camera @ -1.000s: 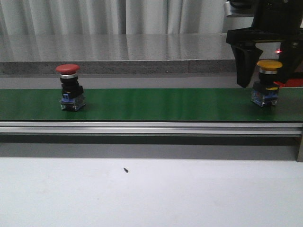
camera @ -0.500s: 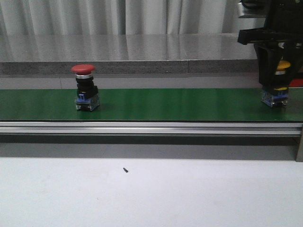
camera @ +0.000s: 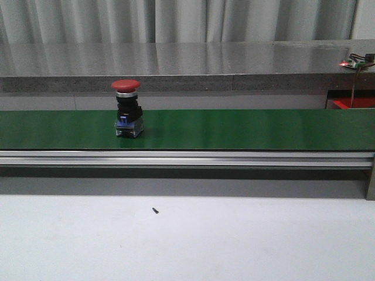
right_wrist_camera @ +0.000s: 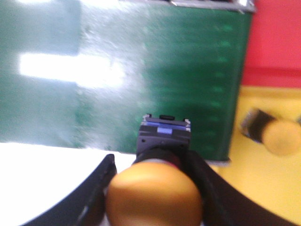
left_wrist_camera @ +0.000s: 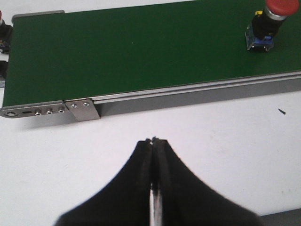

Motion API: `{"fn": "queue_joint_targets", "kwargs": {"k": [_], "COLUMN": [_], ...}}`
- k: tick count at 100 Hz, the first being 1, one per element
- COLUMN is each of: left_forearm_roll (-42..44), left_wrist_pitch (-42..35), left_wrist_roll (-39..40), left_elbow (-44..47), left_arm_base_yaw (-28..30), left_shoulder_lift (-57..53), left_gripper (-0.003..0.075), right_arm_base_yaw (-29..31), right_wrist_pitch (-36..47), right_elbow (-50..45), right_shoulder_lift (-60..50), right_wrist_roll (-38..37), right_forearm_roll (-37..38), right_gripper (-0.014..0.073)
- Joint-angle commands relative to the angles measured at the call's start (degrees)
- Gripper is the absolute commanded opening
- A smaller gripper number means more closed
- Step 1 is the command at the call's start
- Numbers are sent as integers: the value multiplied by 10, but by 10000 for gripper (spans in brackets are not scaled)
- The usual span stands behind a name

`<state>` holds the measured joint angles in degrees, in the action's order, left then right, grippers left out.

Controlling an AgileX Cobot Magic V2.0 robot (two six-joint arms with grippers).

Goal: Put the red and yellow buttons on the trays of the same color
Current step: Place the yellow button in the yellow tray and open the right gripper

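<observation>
A red button [camera: 126,108] with a black body stands upright on the green conveyor belt [camera: 234,129], left of the middle; it also shows in the left wrist view as the red button [left_wrist_camera: 267,26]. My left gripper [left_wrist_camera: 154,140] is shut and empty over the white table, short of the belt. In the blurred right wrist view my right gripper [right_wrist_camera: 151,162] is shut on a yellow button [right_wrist_camera: 155,193], held above the belt's end beside the yellow tray [right_wrist_camera: 263,188]. The red tray [right_wrist_camera: 275,37] lies beyond the yellow one. Neither gripper shows in the front view.
Another yellow button [right_wrist_camera: 273,133] stands upright in the yellow tray. A corner of the red tray [camera: 353,103] shows behind the belt at the far right. The belt's metal rail [camera: 187,158] runs along its front edge, with white table [camera: 187,240] before it.
The red button has ridden the belt to the right. My right gripper closed around the yellow button and carried it off the belt, out of the front view.
</observation>
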<state>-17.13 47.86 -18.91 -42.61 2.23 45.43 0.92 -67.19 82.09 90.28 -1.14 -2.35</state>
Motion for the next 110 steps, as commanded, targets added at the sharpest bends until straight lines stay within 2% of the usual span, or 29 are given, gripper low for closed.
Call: {"fn": "queue_joint_targets", "kwargs": {"k": [1, 46, 66, 80, 110], "left_forearm_roll": [-10, -10, -10, -10, -10], "left_wrist_pitch": [-23, -23, -23, -23, -23], "left_wrist_roll": [-1, -1, -1, -1, -1], "left_elbow": [-14, -14, -14, -14, -14], "left_arm_base_yaw": [-5, -5, -5, -5, -5], "left_shoulder_lift": [-3, -3, -3, -3, -3], "left_gripper": [-20, -20, -20, -20, -20], "right_arm_base_yaw": [32, 191, 250, 273, 277], "right_wrist_pitch": [26, 63, 111, 124, 160], "right_elbow": [-22, -146, -180, -182, -182], "right_shoulder_lift": [-53, -91, -89, -69, -10], "right_wrist_roll": [0, -35, -56, -68, -76], "right_forearm_roll": [3, 3, 3, 2, 6], "right_gripper": [204, 204, 204, 204, 204]}}
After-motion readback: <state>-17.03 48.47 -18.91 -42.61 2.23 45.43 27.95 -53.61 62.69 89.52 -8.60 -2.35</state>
